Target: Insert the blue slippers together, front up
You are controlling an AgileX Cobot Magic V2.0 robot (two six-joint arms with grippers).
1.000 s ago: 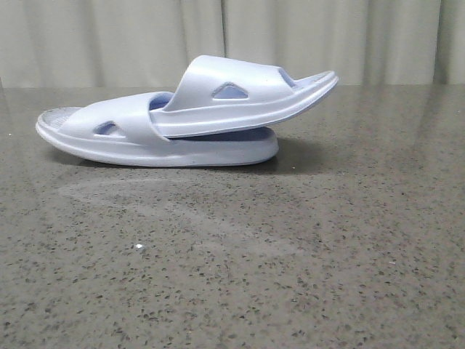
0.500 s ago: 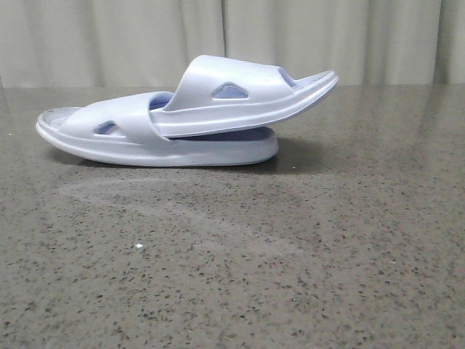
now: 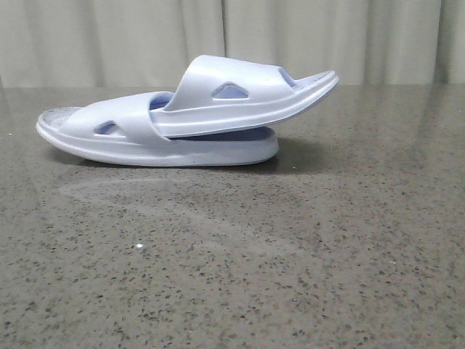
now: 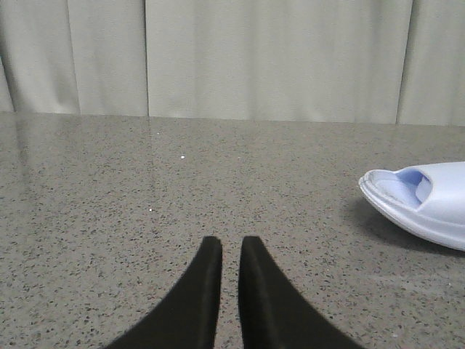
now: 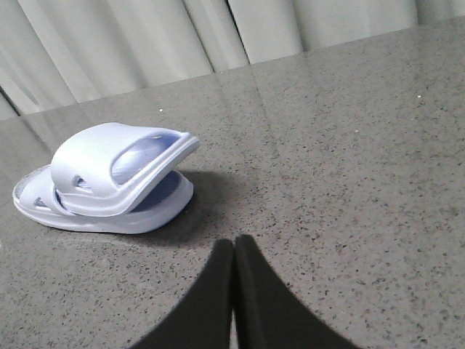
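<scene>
The two blue slippers lie nested at the back left of the table in the front view. The lower slipper (image 3: 145,149) lies flat. The upper slipper (image 3: 240,94) is pushed through its strap, and its free end is tilted up to the right. The pair also shows in the right wrist view (image 5: 109,182), and one end shows in the left wrist view (image 4: 429,203). My left gripper (image 4: 231,243) holds nothing, with only a narrow slit between its fingers, and is well clear of the slippers. My right gripper (image 5: 234,241) is shut and empty, a short way from the pair. Neither gripper shows in the front view.
The speckled grey stone table (image 3: 290,262) stretches in front of and to the right of the slippers. A faint smear (image 3: 145,196) marks the surface in front of them. A pale curtain (image 3: 327,36) hangs behind the table's far edge.
</scene>
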